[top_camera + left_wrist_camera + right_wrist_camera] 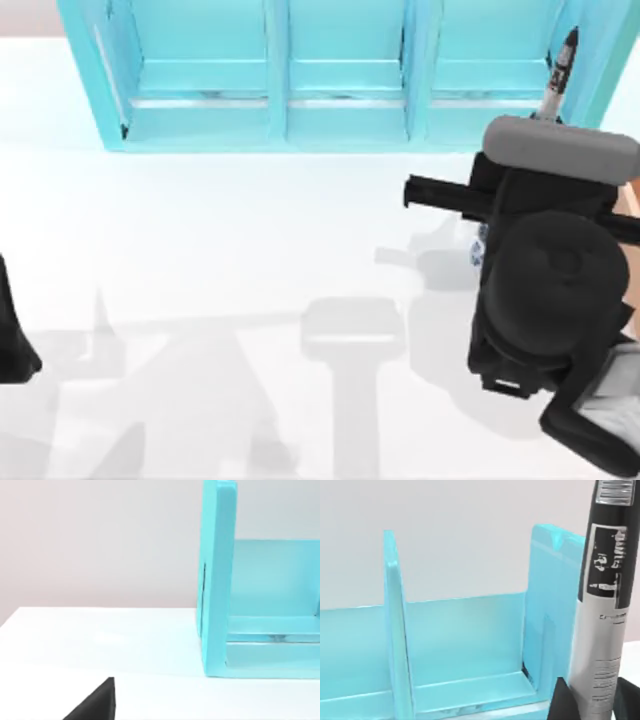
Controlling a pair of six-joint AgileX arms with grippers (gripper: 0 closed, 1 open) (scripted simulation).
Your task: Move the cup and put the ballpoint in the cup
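Right gripper (587, 700) fingers (562, 700) are clamped on the upright ballpoint (602, 605) at the desk's (220, 250) right; barrel print cannot be read. Left gripper (97, 702) is parked left; its finger state cannot be told.

- The cup (479, 247) is almost wholly hidden under the right arm; just a sliver shows.
- The ballpoint (603, 610) is cut off by the right wrist view's upper edge.
- The left arm is cropped at the top view's left edge.

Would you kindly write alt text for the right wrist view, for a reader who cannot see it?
The ballpoint, a grey barrel with a black printed upper part, stands upright between the dark jaws of the right gripper. Behind it is a turquoise rack with upright dividers and an open compartment, against a plain pale wall.
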